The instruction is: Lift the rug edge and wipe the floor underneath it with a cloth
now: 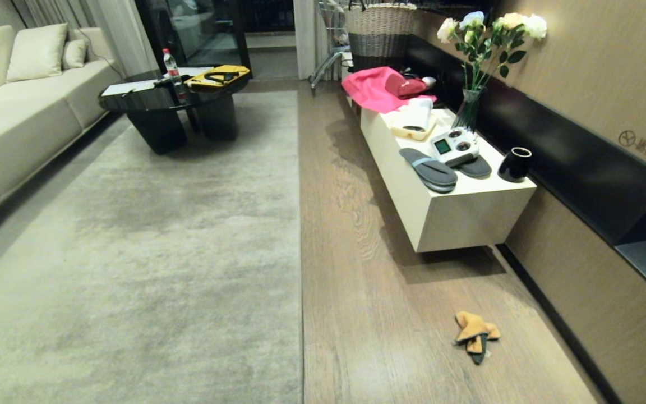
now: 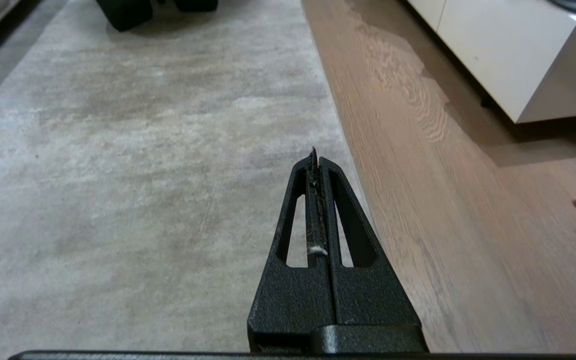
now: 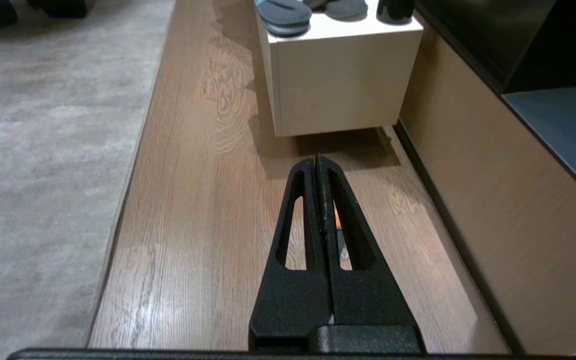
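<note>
I've begun nothing: both end effectors (image 2: 316, 160) (image 3: 317, 162) pressed together and empty, cloth (image 1: 475, 332) on floor (image 1: 390, 314), rug edge (image 1: 300, 235) flat

All that shows of the robot is its two grippers, each matte black with a rough, grainy finish. The left gripper (image 2: 316, 157) has two long tapering fingers (image 2: 298, 210), each with a narrow slot cut through it, rising from a blocky base, with a speck of pale fluff caught in the seam between them. The right gripper (image 3: 317, 162) is the same shape, its fingers (image 3: 350, 215) also slotted, above a dark bar.
</note>
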`<state>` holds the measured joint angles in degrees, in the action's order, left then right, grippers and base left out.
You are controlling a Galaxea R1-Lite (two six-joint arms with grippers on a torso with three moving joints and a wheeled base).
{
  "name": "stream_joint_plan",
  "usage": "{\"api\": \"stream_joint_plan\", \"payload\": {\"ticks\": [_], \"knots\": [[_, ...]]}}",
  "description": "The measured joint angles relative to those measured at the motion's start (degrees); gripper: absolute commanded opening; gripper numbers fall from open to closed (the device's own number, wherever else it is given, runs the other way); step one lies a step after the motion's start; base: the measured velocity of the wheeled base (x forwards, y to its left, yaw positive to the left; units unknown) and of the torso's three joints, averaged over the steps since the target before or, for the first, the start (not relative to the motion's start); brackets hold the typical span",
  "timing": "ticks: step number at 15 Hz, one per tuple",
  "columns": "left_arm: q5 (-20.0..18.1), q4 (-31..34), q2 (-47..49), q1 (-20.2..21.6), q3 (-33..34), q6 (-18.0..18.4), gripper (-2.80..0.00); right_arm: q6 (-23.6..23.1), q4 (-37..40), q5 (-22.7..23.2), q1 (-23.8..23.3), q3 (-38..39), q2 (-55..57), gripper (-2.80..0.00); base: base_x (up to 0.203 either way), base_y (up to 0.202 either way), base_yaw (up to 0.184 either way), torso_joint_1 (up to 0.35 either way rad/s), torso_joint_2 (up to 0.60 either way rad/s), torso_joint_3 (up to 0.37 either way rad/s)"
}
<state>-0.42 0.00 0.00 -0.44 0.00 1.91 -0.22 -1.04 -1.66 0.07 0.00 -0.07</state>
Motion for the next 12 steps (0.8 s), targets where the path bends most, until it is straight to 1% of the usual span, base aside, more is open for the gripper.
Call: {"api": "stream_joint_plan", "payload": {"ticks": [6,12], "knots": [[0.01,0.00,0.00,0.00,0.00,-0.01,-2.80,0.00,0.00,0.01,0.00,0.00,0.00,-2.80,0.000,0.000,0.000,0.003,0.00,0.036],[-0.02,-0.02,0.00,-0.02,0.00,-0.01,-2.80,-0.02,0.00,0.01,0.00,0.00,0.00,-2.80,0.000,0.000,0.000,0.000,0.00,0.000]]}}
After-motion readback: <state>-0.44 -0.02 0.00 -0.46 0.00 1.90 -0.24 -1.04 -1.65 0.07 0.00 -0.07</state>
